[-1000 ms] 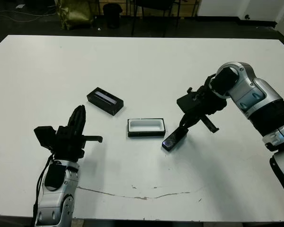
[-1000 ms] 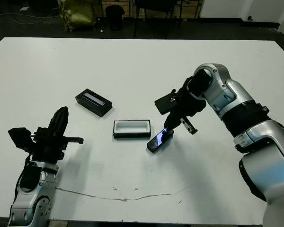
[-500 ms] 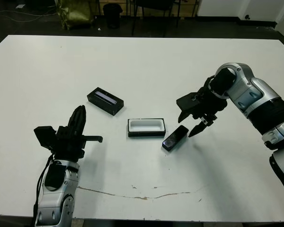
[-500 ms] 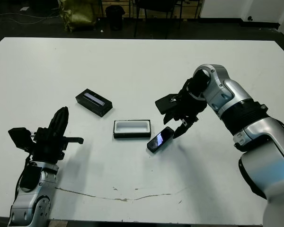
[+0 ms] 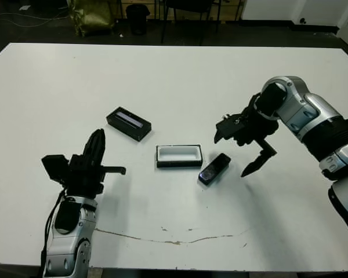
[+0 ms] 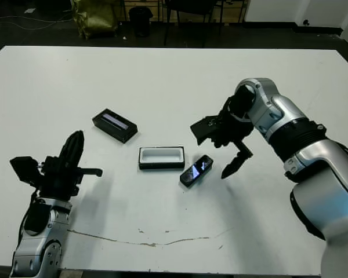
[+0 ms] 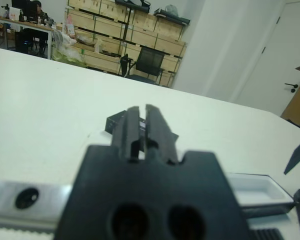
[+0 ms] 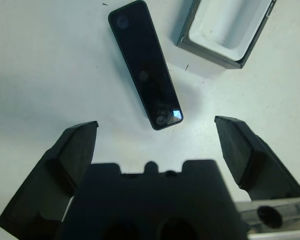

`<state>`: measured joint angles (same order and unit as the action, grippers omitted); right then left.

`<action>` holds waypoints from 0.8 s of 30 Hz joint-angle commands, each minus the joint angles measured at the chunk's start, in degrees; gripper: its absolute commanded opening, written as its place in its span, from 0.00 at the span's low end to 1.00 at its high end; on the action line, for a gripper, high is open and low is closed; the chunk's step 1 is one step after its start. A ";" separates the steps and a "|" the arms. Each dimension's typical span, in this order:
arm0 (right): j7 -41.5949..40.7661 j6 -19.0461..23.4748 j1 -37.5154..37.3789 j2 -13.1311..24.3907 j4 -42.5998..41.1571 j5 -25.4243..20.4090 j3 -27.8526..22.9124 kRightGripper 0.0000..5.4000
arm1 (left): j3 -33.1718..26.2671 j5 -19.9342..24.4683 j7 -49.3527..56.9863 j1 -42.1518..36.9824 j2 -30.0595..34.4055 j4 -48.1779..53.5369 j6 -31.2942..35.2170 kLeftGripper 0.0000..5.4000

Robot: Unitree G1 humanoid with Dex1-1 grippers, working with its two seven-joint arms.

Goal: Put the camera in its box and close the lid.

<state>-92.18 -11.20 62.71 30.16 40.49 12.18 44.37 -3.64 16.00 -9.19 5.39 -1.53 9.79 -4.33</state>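
The camera (image 5: pixel 214 168), a glossy black bar, lies flat on the white table just right of its box (image 5: pixel 180 164). The box is a shallow white-lined tray with black walls, and nothing is in it. The lid (image 5: pixel 128 123), black with a pale grey strip, rests apart at the box's far left. My right gripper (image 5: pixel 232 155) hovers open over the camera's right end, touching nothing. In the right wrist view the camera (image 8: pixel 145 75) stretches away from between the spread fingers (image 8: pixel 75 150), beside a corner of the box (image 8: pixel 205 52). My left gripper (image 5: pixel 95 143) stands shut near the front left, holding nothing.
A thin dark scuff line (image 5: pixel 174 240) runs across the table near its front edge. Beyond the far edge stand a chair and a bag on a dark floor. In the left wrist view a person (image 7: pixel 37 7) sits far off by shelves of boxes.
My right gripper has opened and let go of the camera. The camera, held tilted a second ago, now lies flat. The left arm has not moved.
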 commanded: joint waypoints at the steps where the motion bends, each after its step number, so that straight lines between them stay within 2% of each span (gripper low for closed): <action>1: -0.28 -2.06 -0.64 -0.84 0.39 1.37 -1.29 1.00 | -0.22 -0.10 -0.04 0.96 0.37 -0.88 0.76 0.00; 4: -0.32 -4.91 -1.23 -1.26 1.32 1.17 -2.27 1.00 | -0.10 -0.46 0.35 1.10 0.20 -0.61 0.75 0.00; 9: 0.45 -6.11 -1.83 -1.84 1.22 3.24 -3.35 1.00 | -0.17 0.17 -0.08 1.06 0.24 -0.61 1.06 0.00; 15: -0.24 -7.92 -1.67 -3.66 5.17 3.24 -3.93 1.00 | 0.01 -0.49 0.17 1.28 0.15 -0.54 0.74 0.00; 18: 0.45 -10.70 -1.87 -4.22 6.16 4.38 -3.86 1.00 | -0.01 -0.40 0.42 1.33 -0.02 -0.27 1.18 0.00; 24: 1.15 -10.06 -2.63 -5.02 7.63 6.28 -4.13 1.00 | -0.14 -0.05 -0.10 1.31 0.02 -0.54 0.81 0.00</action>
<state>-91.21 -21.30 61.49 25.76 47.38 17.79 40.59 -3.59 15.97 -9.22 5.89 -1.89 9.83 -4.00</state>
